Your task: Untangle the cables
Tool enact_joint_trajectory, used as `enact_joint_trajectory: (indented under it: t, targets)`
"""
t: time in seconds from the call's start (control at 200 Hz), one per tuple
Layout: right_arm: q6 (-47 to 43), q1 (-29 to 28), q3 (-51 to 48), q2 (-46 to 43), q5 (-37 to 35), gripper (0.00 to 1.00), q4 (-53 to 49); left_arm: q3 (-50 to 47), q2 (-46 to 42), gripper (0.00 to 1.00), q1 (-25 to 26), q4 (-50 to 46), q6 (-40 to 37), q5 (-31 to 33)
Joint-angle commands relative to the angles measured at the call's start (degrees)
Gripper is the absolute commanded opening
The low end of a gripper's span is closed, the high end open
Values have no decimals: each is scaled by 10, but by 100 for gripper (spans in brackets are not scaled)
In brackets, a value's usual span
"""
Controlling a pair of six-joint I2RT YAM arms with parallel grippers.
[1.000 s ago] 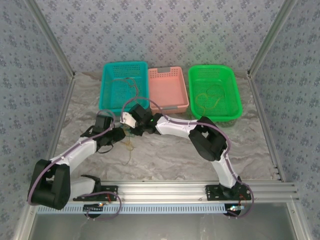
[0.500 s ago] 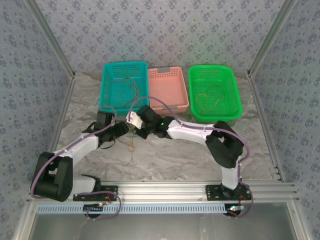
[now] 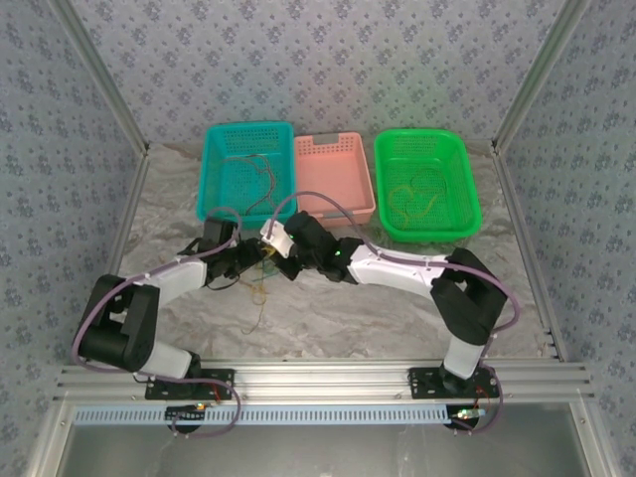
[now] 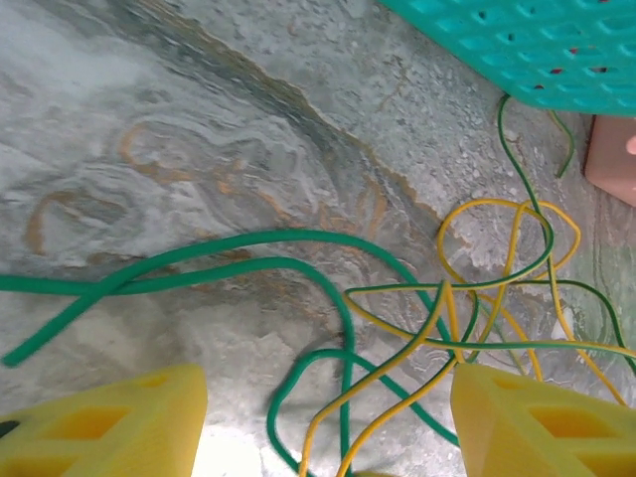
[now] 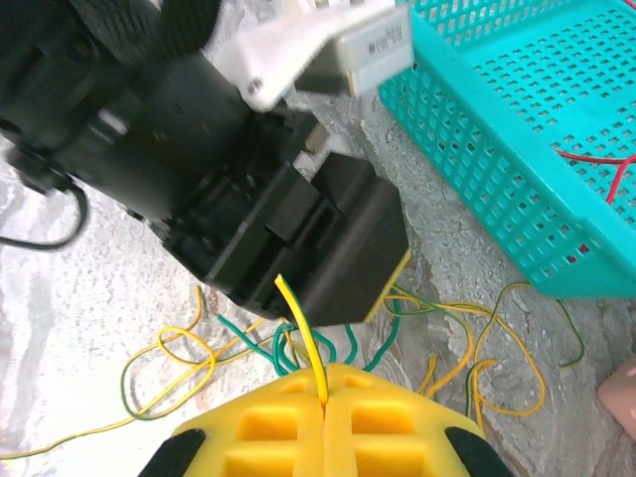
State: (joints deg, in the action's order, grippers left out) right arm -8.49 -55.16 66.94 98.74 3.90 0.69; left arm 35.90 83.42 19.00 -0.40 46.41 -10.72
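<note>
Tangle of cables (image 4: 447,318) lies on the worktop (image 3: 348,318), just in front of the teal basket (image 3: 248,127). Your right fingers (image 5: 263,427) are clenched on one yellow cable (image 5: 302,326), probably to draw it out. Your left fingers (image 4: 99,427) are released and straddle a green cable (image 4: 248,238), well placed to pin it. Teal basket holds a red wire (image 5: 591,159). Green basket (image 3: 417,135) holds yellowish loops (image 3: 417,194).

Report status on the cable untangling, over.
Right gripper shut on a thin yellow wire. Left gripper open, over the tangle of thin green and yellow wires on the marbled table. Teal plastic mesh basket close beside the tangle.
</note>
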Motion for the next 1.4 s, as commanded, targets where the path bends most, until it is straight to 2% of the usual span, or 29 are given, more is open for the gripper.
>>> enact_joint_trajectory:
  t: [0.0,0.11,0.235,0.295,0.605,0.829,0.969,1.394]
  targets:
    - [32,-3,-18,-53,9,0,28,20,24,60,24,19,10,8]
    - [43,-1,-26,-95,11,0,31,20,48,44,29,25,18,28]
    - [56,4,-32,-144,-2,0,27,18,61,11,28,23,17,65]
    - [68,12,-36,-173,-9,0,25,19,62,0,27,18,13,80]
    - [149,107,-45,-323,-26,0,14,24,31,0,18,-34,-17,129]
    - [195,192,-19,-412,-27,0,-19,29,11,0,6,-66,-37,138]
    - [204,226,38,-427,-16,0,-56,34,10,0,2,-73,-40,138]
    - [204,269,179,-407,-16,0,-130,49,3,0,-5,-98,-59,156]
